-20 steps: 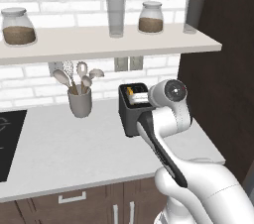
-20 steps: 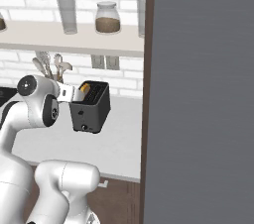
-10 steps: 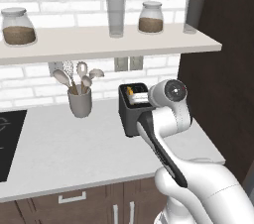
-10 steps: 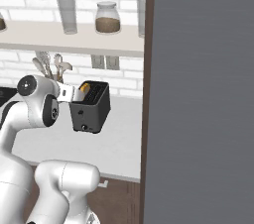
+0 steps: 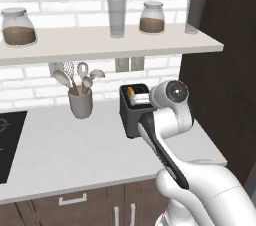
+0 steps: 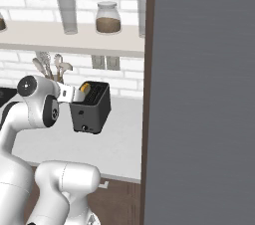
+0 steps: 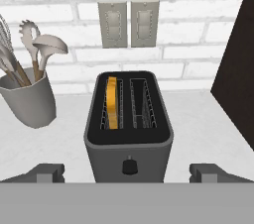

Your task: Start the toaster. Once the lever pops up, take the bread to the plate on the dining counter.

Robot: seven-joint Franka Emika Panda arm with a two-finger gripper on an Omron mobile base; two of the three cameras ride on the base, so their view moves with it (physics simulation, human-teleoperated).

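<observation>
The jaws [image 7: 127, 174] stand wide and hold nothing, one fingertip [image 7: 45, 172] low on each side of the hand view with the toaster [image 7: 129, 124] centred between and just beyond them. Its front face with one small round knob [image 7: 129, 166] is the nearest surface, and bare pale counter [image 7: 198, 129] lies open on both flanks of the toaster, so there is room beside it out to each fingertip. The toaster has two slots: the one to the left of the jaws' midline holds the bread [image 7: 112, 101], a single slice standing on edge with its golden-orange crust showing above the wire guides, and the slot to the right holds only its guides. Farther left of the jaws, apart from the toaster, one grey utensil holder [image 7: 29, 100] stands on the counter with several spoons and a whisk sticking up. To the right a dark tall panel [image 7: 238, 64] closes off the counter edge, well clear of the toaster. Behind the toaster the white brick wall carries two switch plates [image 7: 129, 24] side by side. In the left base view the shelf [image 5: 100, 45] above bears two jars [image 5: 152, 18] with brown contents and two empty glasses [image 5: 117, 17], and a black cooktop [image 5: 9, 140] bounds the counter at the far left.
</observation>
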